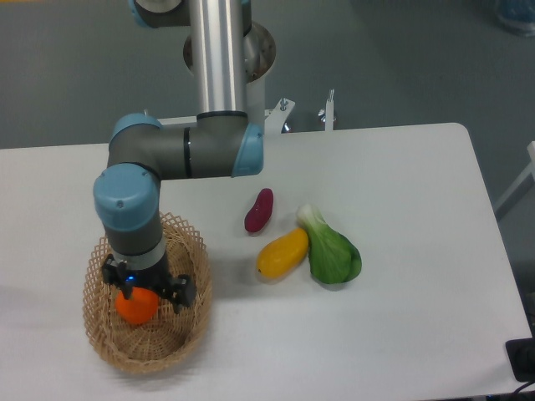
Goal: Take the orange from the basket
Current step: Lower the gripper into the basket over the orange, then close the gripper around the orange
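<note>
Hand (136, 292) directly over orange (135, 307), inside basket (191, 251) at table's (401, 334) left front. Fingers spread wide open. Orange partly covered, apparently resting on basket floor.

Woven wicker basket (188, 251), open lattice.

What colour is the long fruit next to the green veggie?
Yellow-orange. The long fruit touches the green vegetable in the fixed camera view.
</note>
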`<state>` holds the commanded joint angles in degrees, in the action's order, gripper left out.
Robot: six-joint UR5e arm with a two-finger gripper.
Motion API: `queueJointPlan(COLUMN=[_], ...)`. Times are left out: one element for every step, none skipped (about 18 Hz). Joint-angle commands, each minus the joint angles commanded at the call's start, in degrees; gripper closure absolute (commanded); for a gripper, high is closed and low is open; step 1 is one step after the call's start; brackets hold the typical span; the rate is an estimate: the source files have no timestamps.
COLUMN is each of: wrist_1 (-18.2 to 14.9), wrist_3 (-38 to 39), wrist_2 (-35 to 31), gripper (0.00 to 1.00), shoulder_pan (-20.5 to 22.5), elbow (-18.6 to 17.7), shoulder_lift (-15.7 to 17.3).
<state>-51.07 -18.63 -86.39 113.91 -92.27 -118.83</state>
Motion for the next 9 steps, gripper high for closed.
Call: queueJointPlan(wrist_1=[0.0,0.0,0.0,0.1,0.1,0.1,0.1,0.1,0.1], wrist_3=[0.3,0.5,0.7,1.0,1.6,2.0,2.2,2.2,2.2], wrist_2=[0.1,0.3,0.2,0.1,-0.1,-0.1,0.0,0.0,-0.1], gripper=[0.0,0.0,0.0,0.0,0.0,0.0,0.0,0.0,0.0], shoulder_pan=[-0.1,-0.4,-0.9,-1.1,-1.1,-1.1,-1.1,-1.2,-1.2], elbow=[-0.4,-0.5,-0.5,-0.5,0.1,0.1,0.1,0.2,0.2], shoulder_lift=[0.0,0.0,-0.2,-0.8,-1.5,-1.7,-1.8,-2.1,-2.4])
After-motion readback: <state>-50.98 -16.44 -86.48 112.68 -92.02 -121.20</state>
